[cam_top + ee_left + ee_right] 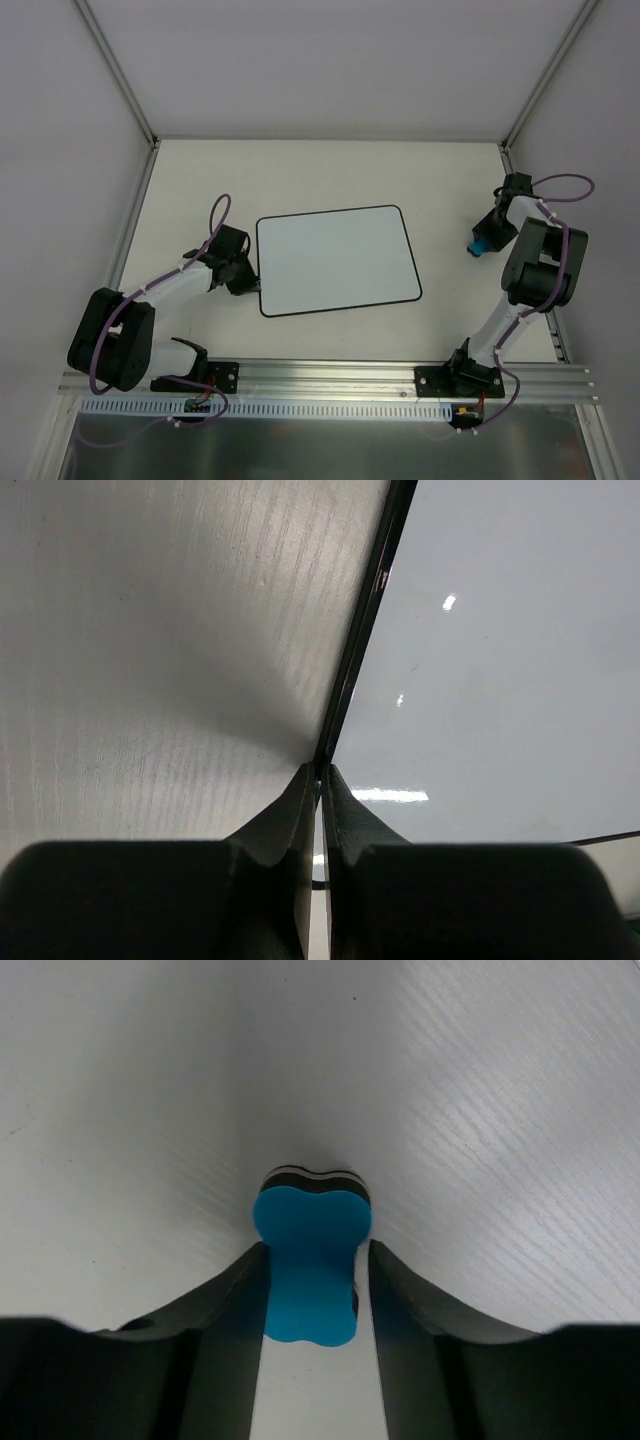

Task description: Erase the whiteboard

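Observation:
The whiteboard (336, 259) lies flat at the table's middle, white with a thin black border and no writing on it. My left gripper (243, 279) is shut, its tips resting at the board's left edge; the left wrist view shows the fingertips (305, 785) together on the black border (365, 615). My right gripper (487, 232) is at the far right. The blue eraser (310, 1260) stands on the table between its fingers (395, 1280). The left finger touches it and a thin gap shows at the right finger. The eraser also shows in the top view (481, 243).
White enclosure walls with metal corner posts (118, 70) surround the table. A metal rail (330, 385) with both arm bases runs along the near edge. The right arm's elbow (545, 262) rises near the right wall.

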Robot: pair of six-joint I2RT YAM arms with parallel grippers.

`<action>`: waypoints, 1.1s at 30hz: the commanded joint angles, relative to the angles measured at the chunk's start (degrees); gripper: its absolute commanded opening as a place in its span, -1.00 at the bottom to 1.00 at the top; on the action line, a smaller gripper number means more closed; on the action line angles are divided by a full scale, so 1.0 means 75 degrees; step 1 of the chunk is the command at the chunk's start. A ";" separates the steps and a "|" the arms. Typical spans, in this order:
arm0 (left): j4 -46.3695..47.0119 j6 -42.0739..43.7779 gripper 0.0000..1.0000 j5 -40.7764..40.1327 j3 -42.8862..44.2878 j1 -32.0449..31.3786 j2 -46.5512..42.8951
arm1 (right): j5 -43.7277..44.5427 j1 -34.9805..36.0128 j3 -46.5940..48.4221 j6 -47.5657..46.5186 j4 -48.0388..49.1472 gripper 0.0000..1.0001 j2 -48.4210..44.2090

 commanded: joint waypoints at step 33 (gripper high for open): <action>-0.1703 0.6109 0.98 -0.3907 0.6320 0.0110 -0.3624 | -0.2498 0.0156 0.2308 -0.3088 -0.0858 0.98 -0.7575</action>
